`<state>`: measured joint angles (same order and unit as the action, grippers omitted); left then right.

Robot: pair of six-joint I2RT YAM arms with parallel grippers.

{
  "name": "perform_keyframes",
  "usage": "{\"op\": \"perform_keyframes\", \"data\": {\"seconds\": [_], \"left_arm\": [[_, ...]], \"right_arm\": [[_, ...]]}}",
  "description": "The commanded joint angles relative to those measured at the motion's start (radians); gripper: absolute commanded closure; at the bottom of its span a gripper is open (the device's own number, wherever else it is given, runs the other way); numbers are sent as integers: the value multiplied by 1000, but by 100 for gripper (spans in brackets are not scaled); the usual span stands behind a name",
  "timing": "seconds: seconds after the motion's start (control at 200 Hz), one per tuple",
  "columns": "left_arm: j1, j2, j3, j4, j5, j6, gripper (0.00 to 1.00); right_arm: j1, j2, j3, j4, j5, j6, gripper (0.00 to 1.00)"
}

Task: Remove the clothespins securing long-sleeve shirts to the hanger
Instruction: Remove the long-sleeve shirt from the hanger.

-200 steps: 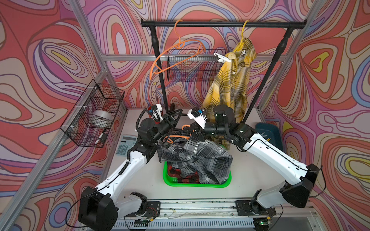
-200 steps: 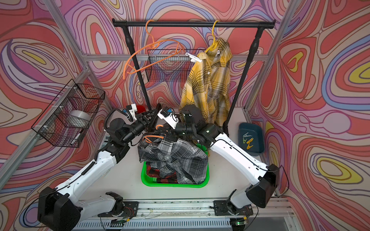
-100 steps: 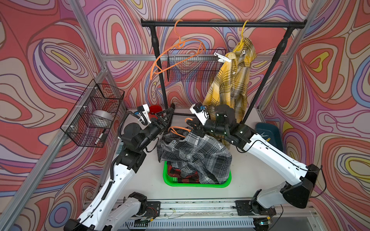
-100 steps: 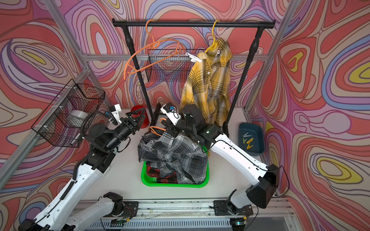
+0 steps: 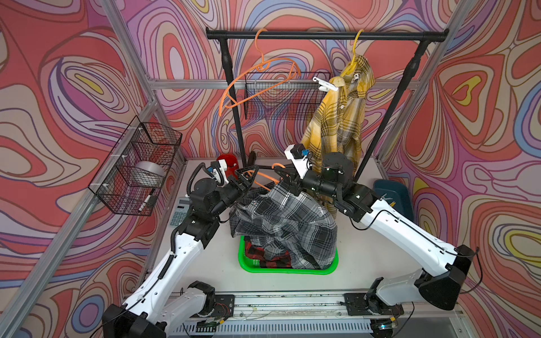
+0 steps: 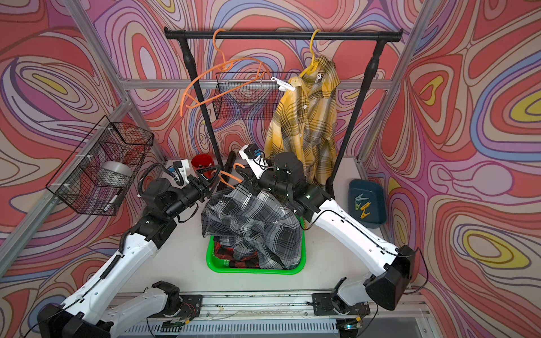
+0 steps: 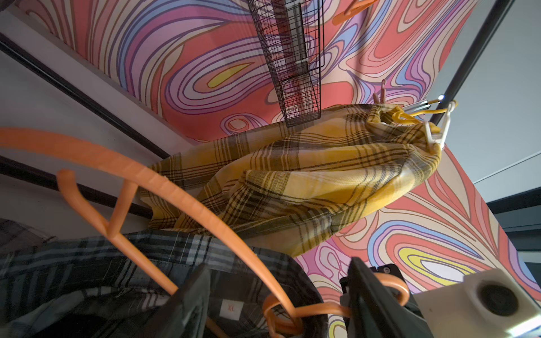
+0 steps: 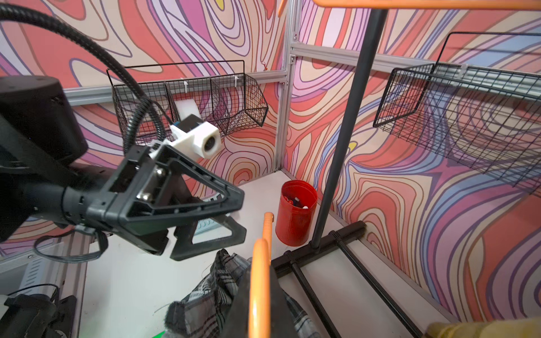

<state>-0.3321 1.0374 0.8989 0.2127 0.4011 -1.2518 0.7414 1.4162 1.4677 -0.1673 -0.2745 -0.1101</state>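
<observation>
My left arm [image 5: 187,248] reaches forward, elbow bent, and the left gripper [image 8: 243,218] has its jaws spread wide. My right arm [image 5: 404,231] angles inward, and the right gripper [image 5: 279,175] looks clamped on the orange hanger [image 8: 259,281], though its fingertips are mostly hidden.

White clothespin [image 5: 323,84] on yellow plaid shirt [image 5: 336,125] shoulder

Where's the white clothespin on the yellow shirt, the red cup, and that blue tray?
white clothespin [image 5: 323,84], in a top view, on its middle.
red cup [image 8: 295,216], right wrist view, on its side wall.
blue tray [image 6: 364,185], in a top view, on its bare floor.
</observation>
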Motion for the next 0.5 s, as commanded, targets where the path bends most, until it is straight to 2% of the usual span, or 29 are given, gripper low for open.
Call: {"op": "perform_keyframes", "data": {"seconds": [0.0, 0.25, 0.391, 0.496], "left_arm": [[-2, 29, 1, 85, 21, -39, 30], [-28, 92, 27, 114, 18, -42, 33], [-32, 123, 24, 165, 9, -63, 47], [-32, 137, 34, 187, -5, -68, 64]], "right_arm": [[7, -21, -12, 74, -44, 15, 100], [7, -14, -17, 97, -89, 22, 100], [9, -6, -18, 93, -142, 30, 100], [10, 1, -18, 76, -173, 33, 100]]}}
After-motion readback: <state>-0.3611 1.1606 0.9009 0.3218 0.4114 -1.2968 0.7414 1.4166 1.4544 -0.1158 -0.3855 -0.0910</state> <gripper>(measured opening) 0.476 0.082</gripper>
